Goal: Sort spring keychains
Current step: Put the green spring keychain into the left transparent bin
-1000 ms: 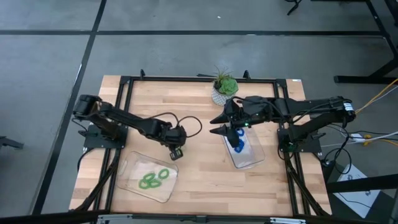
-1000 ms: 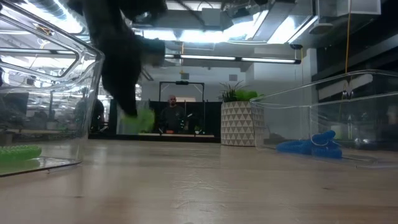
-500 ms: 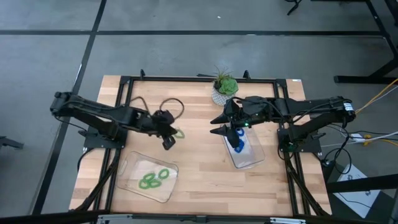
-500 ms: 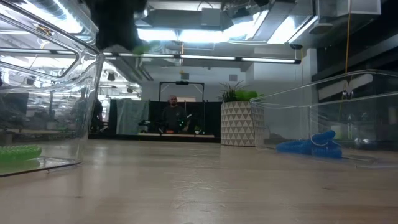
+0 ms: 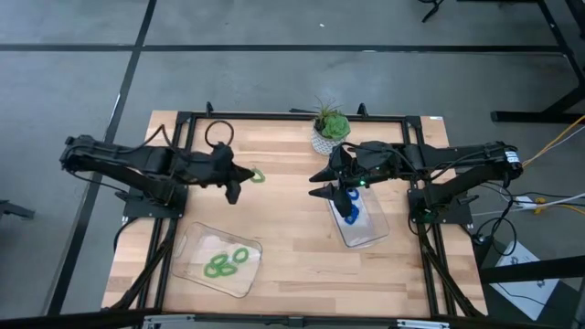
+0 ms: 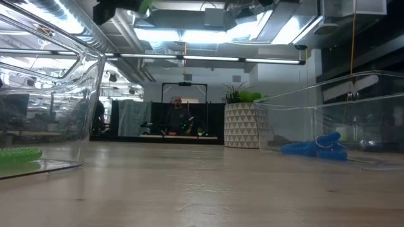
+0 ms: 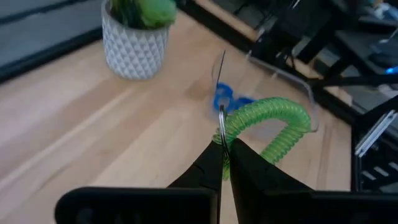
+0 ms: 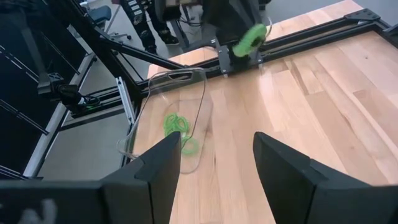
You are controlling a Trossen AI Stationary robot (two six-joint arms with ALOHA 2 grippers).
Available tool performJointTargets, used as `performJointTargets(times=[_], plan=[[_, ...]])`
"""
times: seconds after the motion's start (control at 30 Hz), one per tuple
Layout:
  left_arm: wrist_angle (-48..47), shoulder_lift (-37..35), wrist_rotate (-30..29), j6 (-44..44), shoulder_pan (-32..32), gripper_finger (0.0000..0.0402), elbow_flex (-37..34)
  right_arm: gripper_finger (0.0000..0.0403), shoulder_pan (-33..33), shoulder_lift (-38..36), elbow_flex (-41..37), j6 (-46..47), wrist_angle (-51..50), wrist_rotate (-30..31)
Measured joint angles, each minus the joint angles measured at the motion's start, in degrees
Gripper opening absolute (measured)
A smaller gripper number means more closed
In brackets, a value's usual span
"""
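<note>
Near the table's front left corner, a clear tray (image 5: 196, 249) holds four light green spring keychains (image 5: 227, 262). Above the table's left half, the left gripper (image 5: 239, 175) is clamped on another green spring keychain (image 7: 268, 124). Right of centre, a second clear tray (image 5: 373, 230) holds blue spring keychains (image 5: 351, 212); the right gripper (image 5: 321, 183) hovers beside it, fingers apart.

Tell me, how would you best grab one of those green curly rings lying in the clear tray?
Judging by how the left gripper holds the green keychain now, pinched shut on its thin metal ring: come straight down from above, since the tray is open-topped with raised walls, and nip one green loop at its edge, because it lies flat.
</note>
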Motion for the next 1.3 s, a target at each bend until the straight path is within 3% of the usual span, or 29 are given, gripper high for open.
performJointTargets(times=[0.17,0.53,0.73,1.0,1.3], plan=[[1.2,-1.5,2.9,1.0,0.0,0.0012,0.0,0.02,0.0,0.0,0.0,0.0,0.0,0.0],[5.6,-1.3,26.5,0.9,-3.0,0.0012,0.0,0.02,0.0,0.0,0.0,0.0,0.0,0.0],[10.9,-1.3,36.6,-6.3,-8.4,0.0012,0.0,0.02,0.0,0.0,0.0,0.0,0.0,0.0],[11.0,-1.3,39.5,-19.6,-16.5,0.0012,0.0,0.02,0.0,0.0,0.0,0.0,0.0,0.0],[3.7,0.8,39.4,-28.9,-23.2,0.0012,0.0,0.02,0.0,0.0,0.0,0.0,0.0,0.0]])
